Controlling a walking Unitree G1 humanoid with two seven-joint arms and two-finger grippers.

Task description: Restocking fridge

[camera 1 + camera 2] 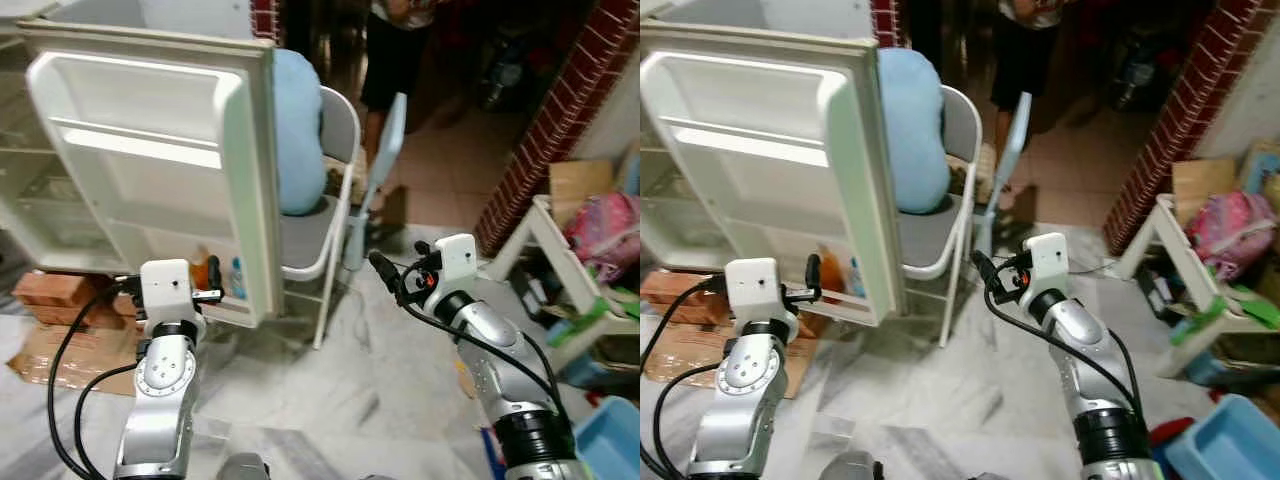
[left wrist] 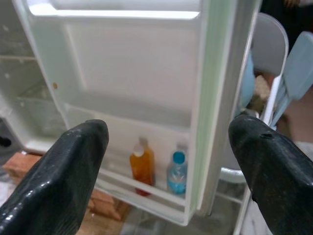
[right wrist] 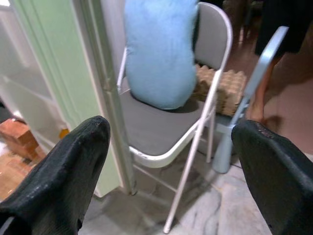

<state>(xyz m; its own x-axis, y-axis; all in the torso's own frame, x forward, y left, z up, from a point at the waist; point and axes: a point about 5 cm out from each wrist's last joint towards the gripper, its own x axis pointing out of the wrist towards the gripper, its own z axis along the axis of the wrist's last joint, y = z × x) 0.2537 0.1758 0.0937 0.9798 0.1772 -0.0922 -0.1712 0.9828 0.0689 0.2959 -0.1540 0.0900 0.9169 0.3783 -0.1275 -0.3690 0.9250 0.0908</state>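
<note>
From my head camera the fridge door (image 1: 150,170) stands swung open at 10 o'clock. Its bottom shelf holds an orange bottle (image 2: 142,166) and a blue-capped bottle (image 2: 177,172), side by side.

The left gripper (image 2: 168,171) is released, fingers spread wide and empty, pointed at that shelf. The right gripper (image 3: 171,166) is likewise spread and empty, raised at 2 o'clock and aimed at the chair (image 3: 161,127) just beside the door edge. A blue cushion (image 3: 159,49) leans on the chair back, and an egg tray (image 3: 225,85) sits behind the seat.

Judgement: I am between items, with two bottles already shelved. The next move calls for locating stock to load; the egg tray looks the nearest candidate, so the right arm would need to reach past the chair frame.

The fridge interior at 9 o'clock is cut off. A person (image 1: 395,50) stands at 12 o'clock, cropped above the waist. The clutter (image 1: 600,240) at 3 o'clock includes a pink bag and a blue tub.
</note>
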